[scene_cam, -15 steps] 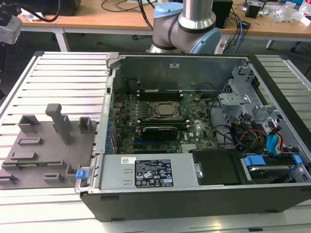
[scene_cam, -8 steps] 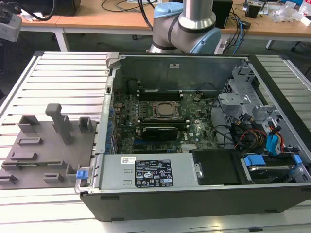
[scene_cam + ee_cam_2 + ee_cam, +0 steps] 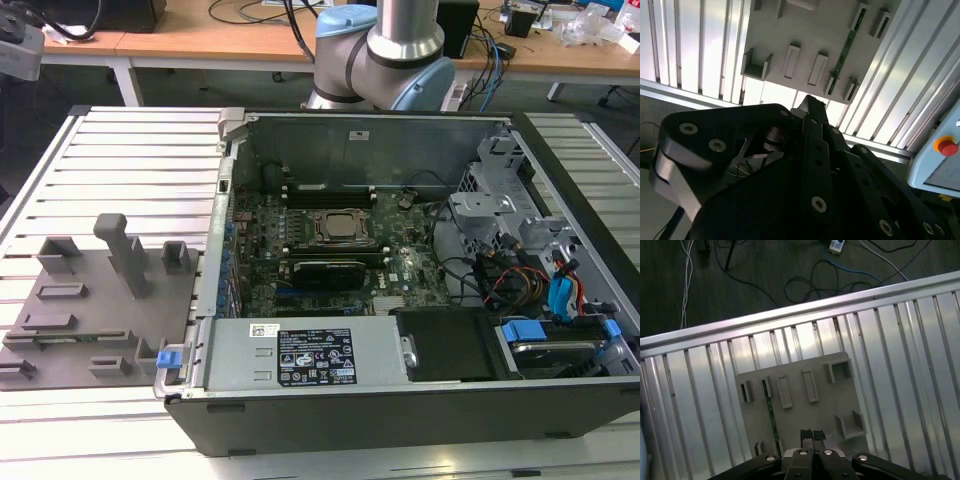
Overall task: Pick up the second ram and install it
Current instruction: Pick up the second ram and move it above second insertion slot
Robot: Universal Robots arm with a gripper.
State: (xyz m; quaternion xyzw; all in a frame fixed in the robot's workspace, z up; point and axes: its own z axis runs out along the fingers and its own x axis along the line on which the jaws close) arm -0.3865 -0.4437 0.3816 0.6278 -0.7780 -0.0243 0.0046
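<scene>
- The second ram, a slim green circuit-board stick (image 3: pixel 771 412), stands on edge in the end brackets of a flat grey moulded fixture plate (image 3: pixel 840 390). It also shows in the second wrist view (image 3: pixel 845 50).
- The plate lies on a ribbed aluminium table (image 3: pixel 890 340), on the exterior view's left of the open black computer case (image 3: pixel 400 410).
- The black gripper (image 3: pixel 812 435) hangs above the plate and off to one side of the stick. Its fingertips (image 3: pixel 805 435) are pressed together and carry nothing, so the pick-up looks not yet begun.
- A good grasp likely needs the fingers spread and squared across the board's thin faces, near mid-length.
- A straight lift out of the brackets seems safest (a slanted pull could jam the stick or drag the plate).
</scene>
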